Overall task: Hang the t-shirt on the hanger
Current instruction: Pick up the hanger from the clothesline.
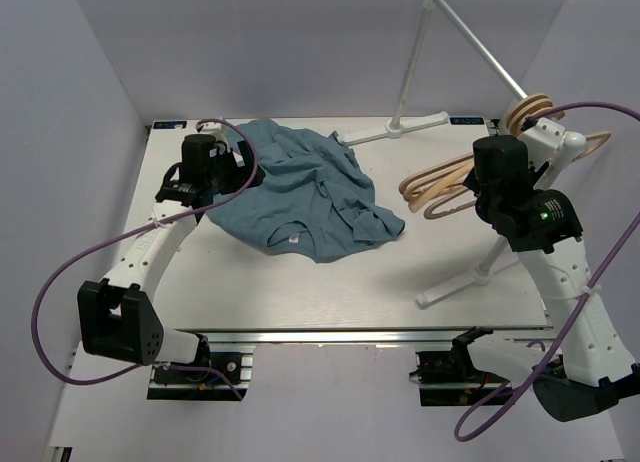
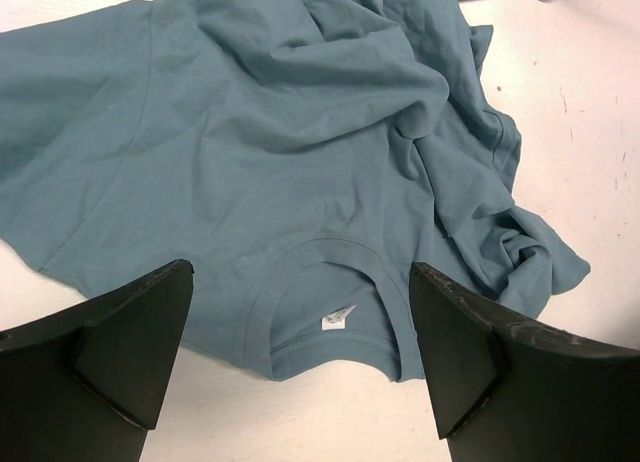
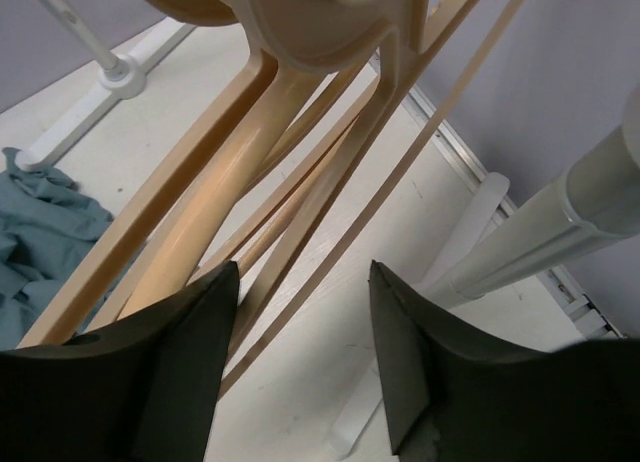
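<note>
While the t-shirt [image 1: 305, 197] lies crumpled on the table [image 1: 300, 292], left of centre and toward the far edge, its collar and white neck label [image 2: 338, 320] face the near edge. The left gripper [image 2: 300, 274] sits over the shirt's left side near the far left corner, fingers wide apart with nothing between them; it does not touch the cloth. The hanger [image 1: 440, 182] hangs in a bunch of like tan hangers on the slanted rod of the white stand [image 1: 410, 82], by the right edge toward the far right corner. The right gripper [image 3: 302, 272] is right at that bunch, fingers apart, not clamped. In the right wrist view thin hanger bars cross the gap between its fingers; touching or not, can't tell.
</note>
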Robot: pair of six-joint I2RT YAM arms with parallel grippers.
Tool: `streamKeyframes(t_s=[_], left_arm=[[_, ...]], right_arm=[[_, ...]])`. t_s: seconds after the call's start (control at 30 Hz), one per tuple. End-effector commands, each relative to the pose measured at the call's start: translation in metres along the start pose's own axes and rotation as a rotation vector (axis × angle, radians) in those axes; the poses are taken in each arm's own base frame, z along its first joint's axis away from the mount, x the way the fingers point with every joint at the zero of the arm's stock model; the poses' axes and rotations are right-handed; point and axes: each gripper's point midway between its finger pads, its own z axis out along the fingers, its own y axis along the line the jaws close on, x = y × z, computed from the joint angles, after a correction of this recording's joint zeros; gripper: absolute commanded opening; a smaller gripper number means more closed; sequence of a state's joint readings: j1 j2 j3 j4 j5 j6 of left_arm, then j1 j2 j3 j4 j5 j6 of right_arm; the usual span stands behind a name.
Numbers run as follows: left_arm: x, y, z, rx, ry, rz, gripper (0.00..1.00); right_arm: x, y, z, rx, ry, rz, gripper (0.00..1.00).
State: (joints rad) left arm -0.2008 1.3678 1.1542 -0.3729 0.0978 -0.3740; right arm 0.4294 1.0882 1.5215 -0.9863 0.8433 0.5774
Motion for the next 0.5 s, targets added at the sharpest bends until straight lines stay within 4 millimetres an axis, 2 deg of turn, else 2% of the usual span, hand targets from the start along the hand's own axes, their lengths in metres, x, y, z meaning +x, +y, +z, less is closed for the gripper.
streamKeyframes(t_s=[0.0,0.23,0.37,0.47], left_arm=[[-0.005,-0.004,0.001,0.02,-0.012,0.012,0.98],[-0.001,-0.002,0.006,0.017,0.004,0.006,0.98],[0.0,-0.002,0.008,0.021,0.009,0.009,0.98],[0.001,-0.001,0.01,0.017,0.013,0.011,0.98]], right_arm=[[-0.002,-0.001,0.004,0.01,-0.014,0.031,0.57],[-0.003,-0.009,0.012,0.048,-0.033,0.036,0.55],[0.0,-0.011,0.019,0.068,-0.042,0.06,0.57],[-0.001,-0.01,0.023,0.069,-0.052,0.079,0.51]])
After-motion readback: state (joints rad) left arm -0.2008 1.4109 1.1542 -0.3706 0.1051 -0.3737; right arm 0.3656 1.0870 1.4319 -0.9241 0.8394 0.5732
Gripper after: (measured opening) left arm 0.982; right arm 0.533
